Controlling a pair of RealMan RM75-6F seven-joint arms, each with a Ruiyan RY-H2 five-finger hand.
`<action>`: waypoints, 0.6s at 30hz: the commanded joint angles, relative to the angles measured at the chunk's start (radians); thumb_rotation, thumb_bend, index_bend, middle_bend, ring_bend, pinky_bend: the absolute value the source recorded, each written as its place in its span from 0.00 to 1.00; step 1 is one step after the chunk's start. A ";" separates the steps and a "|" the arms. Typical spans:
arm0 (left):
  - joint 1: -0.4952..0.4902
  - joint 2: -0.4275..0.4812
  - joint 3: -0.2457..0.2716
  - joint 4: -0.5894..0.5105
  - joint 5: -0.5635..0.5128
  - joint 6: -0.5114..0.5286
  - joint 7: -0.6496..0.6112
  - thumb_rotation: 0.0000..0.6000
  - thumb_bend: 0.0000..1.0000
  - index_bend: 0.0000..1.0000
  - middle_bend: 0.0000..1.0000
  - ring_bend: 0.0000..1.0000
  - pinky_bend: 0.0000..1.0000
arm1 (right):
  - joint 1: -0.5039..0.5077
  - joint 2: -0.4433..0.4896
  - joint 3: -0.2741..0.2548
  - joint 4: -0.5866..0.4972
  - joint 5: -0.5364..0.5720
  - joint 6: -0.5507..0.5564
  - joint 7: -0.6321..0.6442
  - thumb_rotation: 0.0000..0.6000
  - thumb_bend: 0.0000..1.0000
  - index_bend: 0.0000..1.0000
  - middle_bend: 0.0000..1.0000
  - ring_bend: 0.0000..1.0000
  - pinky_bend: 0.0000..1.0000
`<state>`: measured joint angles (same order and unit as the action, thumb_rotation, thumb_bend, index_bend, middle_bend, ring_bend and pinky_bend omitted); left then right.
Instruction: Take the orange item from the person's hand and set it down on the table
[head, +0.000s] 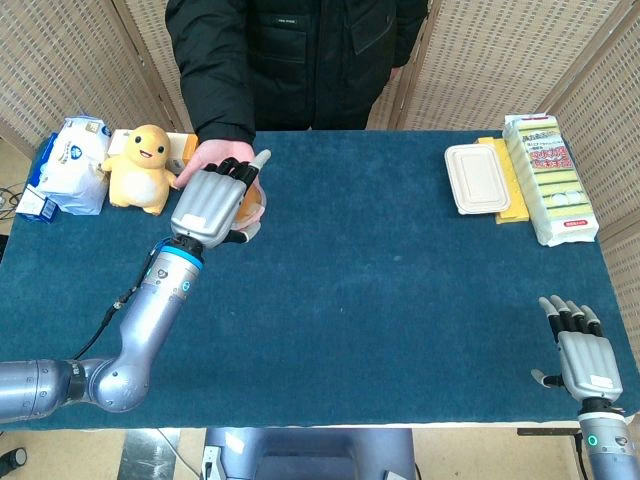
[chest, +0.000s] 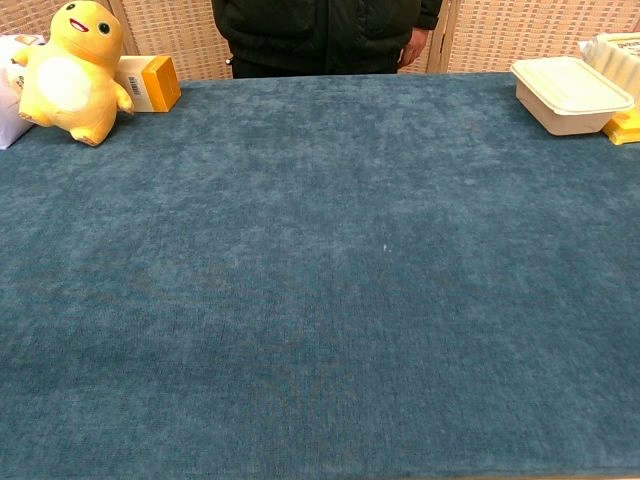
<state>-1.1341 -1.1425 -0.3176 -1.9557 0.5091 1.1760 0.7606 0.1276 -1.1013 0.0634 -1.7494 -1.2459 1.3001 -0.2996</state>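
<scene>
In the head view the orange item (head: 252, 204) is a small orange cup lying in the person's hand (head: 207, 159) over the table's far left. My left hand (head: 212, 206) lies over it, back up, with its fingers curled around the cup and the thumb beneath it. The person's palm still sits behind and under the cup. Most of the cup is hidden by my hand. My right hand (head: 587, 352) hovers over the near right corner, fingers straight and apart, holding nothing. The chest view shows neither hand nor the cup.
A yellow plush toy (head: 143, 168) and an orange box (chest: 150, 82) stand at the far left, beside a white bag (head: 72, 165). A white lidded container (head: 476, 178) and a sponge pack (head: 548, 178) sit at the far right. The person (head: 300, 60) stands behind the far edge.
</scene>
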 joint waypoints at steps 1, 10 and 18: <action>0.008 0.005 -0.009 -0.008 0.017 -0.004 -0.031 1.00 0.27 0.12 0.28 0.22 0.33 | 0.002 0.001 -0.001 0.000 0.005 -0.004 -0.002 1.00 0.07 0.04 0.07 0.08 0.04; 0.011 0.017 -0.007 -0.022 0.028 0.034 -0.019 1.00 0.32 0.22 0.36 0.29 0.38 | 0.005 -0.004 -0.004 -0.003 0.015 -0.005 -0.010 1.00 0.07 0.04 0.07 0.08 0.04; 0.008 0.000 -0.005 -0.015 0.049 0.061 -0.011 1.00 0.33 0.30 0.43 0.34 0.43 | 0.003 -0.003 -0.007 0.001 0.014 -0.001 -0.003 1.00 0.07 0.04 0.07 0.08 0.04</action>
<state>-1.1252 -1.1403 -0.3232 -1.9713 0.5558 1.2347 0.7478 0.1308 -1.1041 0.0568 -1.7489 -1.2322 1.2993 -0.3025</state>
